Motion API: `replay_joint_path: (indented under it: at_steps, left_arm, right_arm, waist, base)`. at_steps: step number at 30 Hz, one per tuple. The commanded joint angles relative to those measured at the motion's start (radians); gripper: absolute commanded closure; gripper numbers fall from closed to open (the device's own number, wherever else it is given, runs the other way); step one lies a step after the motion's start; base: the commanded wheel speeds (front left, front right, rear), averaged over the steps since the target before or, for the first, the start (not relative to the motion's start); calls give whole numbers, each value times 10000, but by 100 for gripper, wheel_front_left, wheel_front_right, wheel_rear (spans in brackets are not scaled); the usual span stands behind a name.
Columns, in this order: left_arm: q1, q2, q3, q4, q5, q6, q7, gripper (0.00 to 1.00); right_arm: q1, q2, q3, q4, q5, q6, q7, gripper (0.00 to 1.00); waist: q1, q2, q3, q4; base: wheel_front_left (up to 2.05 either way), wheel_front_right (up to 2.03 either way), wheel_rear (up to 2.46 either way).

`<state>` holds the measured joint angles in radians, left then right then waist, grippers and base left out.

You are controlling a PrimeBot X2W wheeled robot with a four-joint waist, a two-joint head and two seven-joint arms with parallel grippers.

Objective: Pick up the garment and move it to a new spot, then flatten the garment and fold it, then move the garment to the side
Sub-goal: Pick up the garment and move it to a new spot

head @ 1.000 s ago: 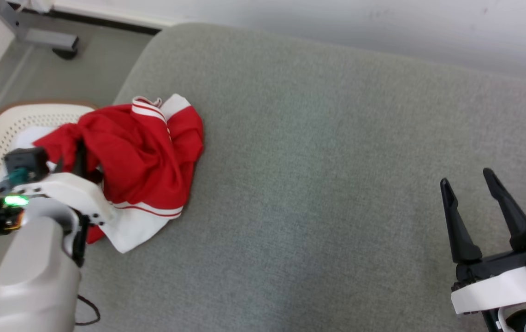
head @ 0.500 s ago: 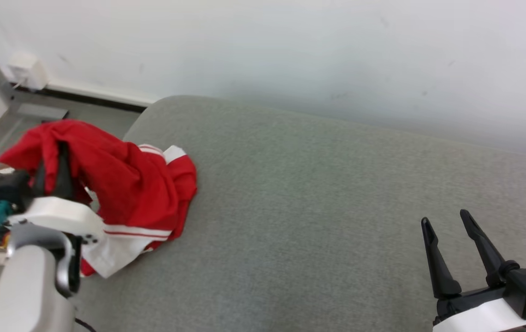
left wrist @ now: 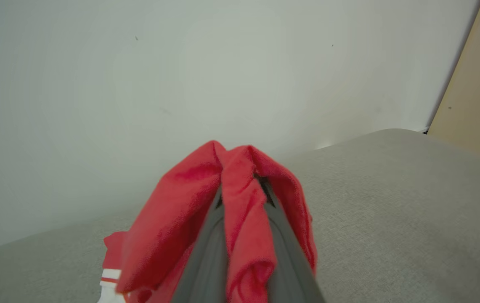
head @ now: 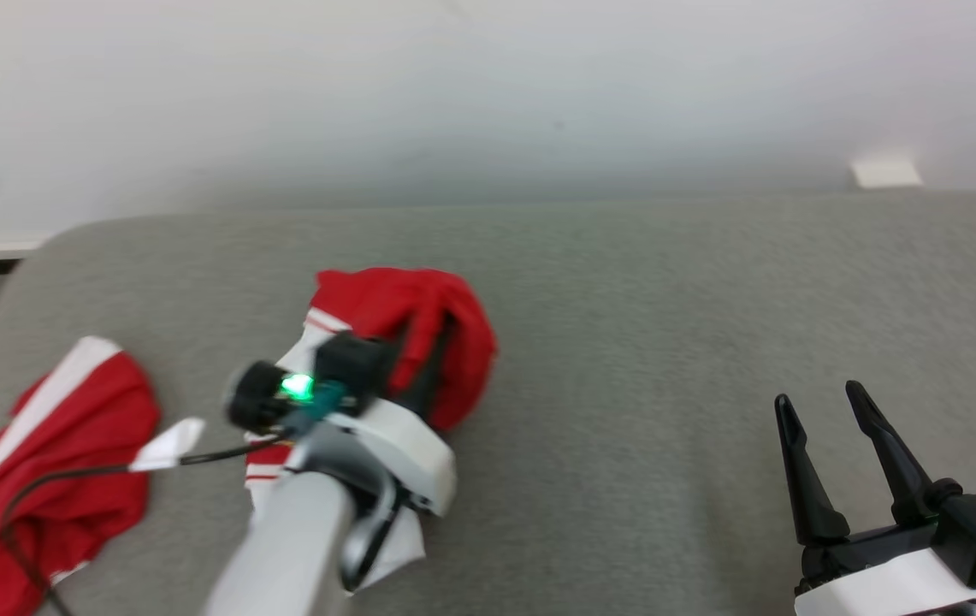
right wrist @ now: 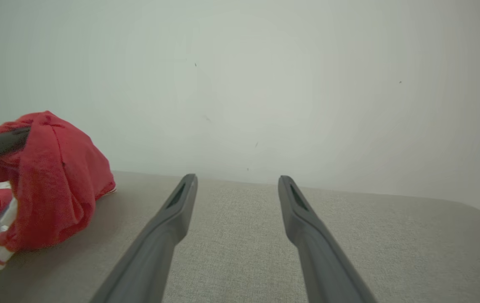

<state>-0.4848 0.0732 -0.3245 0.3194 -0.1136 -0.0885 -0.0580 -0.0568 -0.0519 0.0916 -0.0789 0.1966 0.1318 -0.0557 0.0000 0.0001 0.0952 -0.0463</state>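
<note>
1. Red cloth front and centre: the garment point(head: 419, 316) is bunched over your left end effector point(left wrist: 242, 189). Its fingers point(left wrist: 208, 256) are pinched almost together on a fold, holding the bunch up off the grey cushion point(head: 667, 282).
2. A second ago that bunch sat at the cushion's left corner. Now it rides well in from that edge, though the head camera has swung round as well. I'd call this the carry to the new spot; flattening hasn't begun.
3. Mind the tail. A red-and-white part point(head: 51, 462) lies by the cushion's left edge, and white hem hangs under your arm. You can't tell from here whether it is all one piece.
4. Your right end effector point(head: 819, 398) stands wide open with nothing in it, low on the right.
5. There's room to work: bare cushion stretches between the two end effectors, enough to spread cloth. The wall point(head: 488, 85) rises just behind the far edge, so I'd set down toward the middle.
</note>
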Motion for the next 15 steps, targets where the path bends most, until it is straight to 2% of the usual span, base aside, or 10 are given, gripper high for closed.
replay_joint_path:
  at_steps: [1, 7, 11, 12, 13, 15]
  left_arm:
    - [-98, -70, -270, 158, 145, -73, -53, 100]
    - [-446, -193, -2410, 1087, -500, -224, -460, 100]
    - [-632, -203, -3649, 1426, -1140, -31, -761, 100]
    - [-687, -195, -3854, 1496, -1249, 73, -844, 23]
    - [-723, -199, -4065, 1572, -1324, 158, -930, 0]
    - [-789, -204, -4290, 1620, -1496, 346, -1241, 0]
  right_arm:
    - [-81, 6, -17, 81, 177, -21, -93, 0]
    - [-299, 15, -32, 432, 513, -21, -470, 0]
    - [-332, 12, -131, 670, 605, -21, -677, 0]
    - [-320, 14, -171, 720, 609, -21, -711, 0]
    - [-313, 9, -203, 775, 607, -21, -716, 0]
    - [-310, 9, -230, 857, 585, -21, -772, 0]
  waist:
    - [0, -1, 678, -1119]
    - [0, -1, 1260, -2124]
    - [0, -1, 1347, -2236]
    - [0, -1, 1324, -2195]
    - [0, -1, 1276, -2135]
    - [0, -1, 1136, -1959]
  base:
    - [0, 0, 0]
    - [0, 0, 0]
    - [0, 0, 0]
    - [0, 0, 0]
    - [0, 0, 0]
    - [0, 0, 0]
